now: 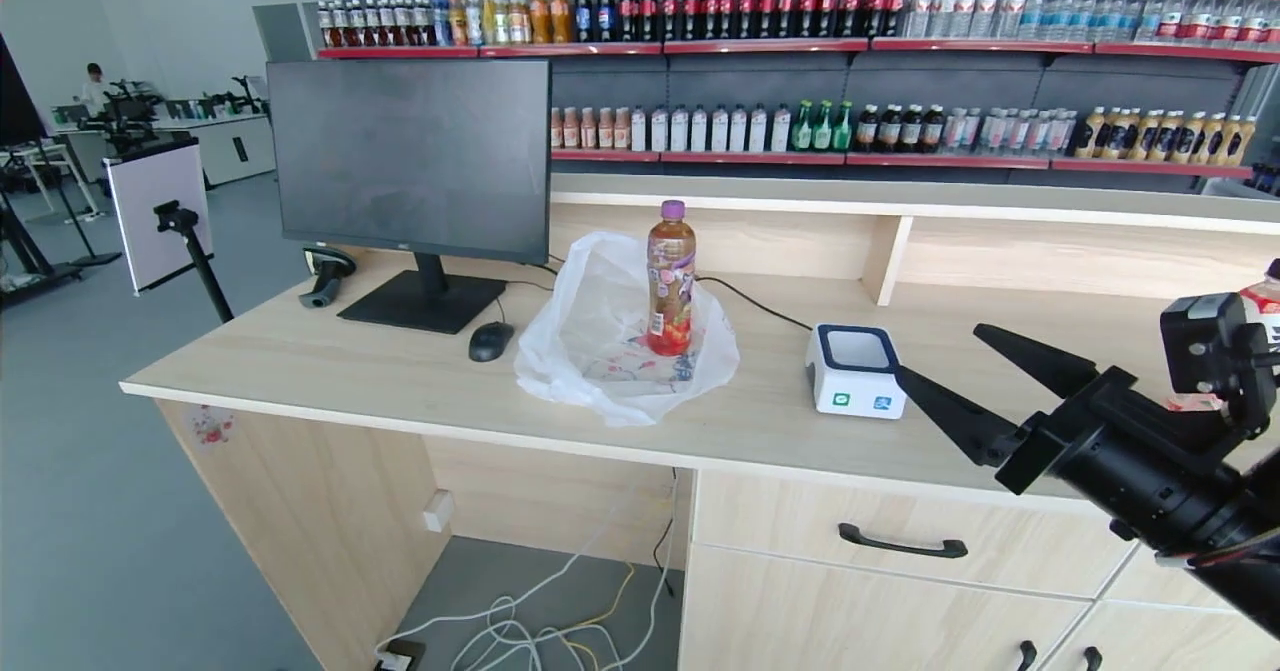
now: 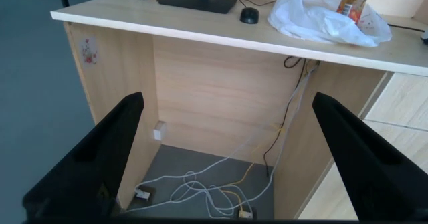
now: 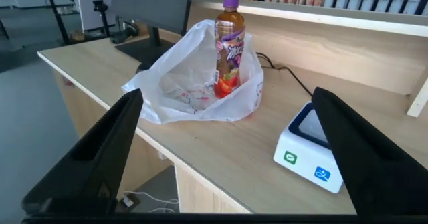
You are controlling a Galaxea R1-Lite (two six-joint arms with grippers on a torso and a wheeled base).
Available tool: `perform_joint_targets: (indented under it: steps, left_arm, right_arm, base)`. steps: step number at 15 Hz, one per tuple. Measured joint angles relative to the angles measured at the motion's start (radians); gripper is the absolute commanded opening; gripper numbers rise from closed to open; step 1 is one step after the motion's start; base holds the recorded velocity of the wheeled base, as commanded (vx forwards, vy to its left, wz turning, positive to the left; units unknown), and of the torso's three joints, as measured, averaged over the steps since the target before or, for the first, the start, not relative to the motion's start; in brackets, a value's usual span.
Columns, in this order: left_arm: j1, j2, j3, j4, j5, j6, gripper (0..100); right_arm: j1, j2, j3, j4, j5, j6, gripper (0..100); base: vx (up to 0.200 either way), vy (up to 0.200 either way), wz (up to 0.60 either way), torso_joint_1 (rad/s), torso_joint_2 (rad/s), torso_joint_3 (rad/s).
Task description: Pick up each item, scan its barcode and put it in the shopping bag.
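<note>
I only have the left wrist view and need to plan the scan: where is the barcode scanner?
Observer: The white scanner sits on the counter, to the right of the shopping bag and apart from it.
Operator: Any item outside the bag?
Observer: What looks like a second bottle stands at the counter's right end, partly hidden by the right arm.
</note>
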Motion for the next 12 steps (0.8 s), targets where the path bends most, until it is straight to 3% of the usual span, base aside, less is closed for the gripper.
perform_joint_targets:
  steps: [4,5,12]
  left_arm:
    - [0.001,0.0,0.0,0.0,-0.001,-0.002,100]
    - [0.001,0.0,0.0,0.0,-0.001,-0.002,100]
    - [0.001,0.0,0.0,-0.001,-0.001,-0.003,100]
  right_arm:
    - [-0.022,0.002,0.008,0.0,-0.001,-0.002,100]
    - [-0.028,0.004,0.009,-0.001,0.0,-0.002,100]
    - [-0.049,0.014,0.015,-0.001,-0.001,-0.019,100]
  base:
    - [0.0,0.0,-0.6,0.006,0.0,0.002]
    - [0.0,-0.2,-0.6,0.002,0.0,0.002]
    - [0.0,-0.2,0.0,0.003,0.0,0.003]
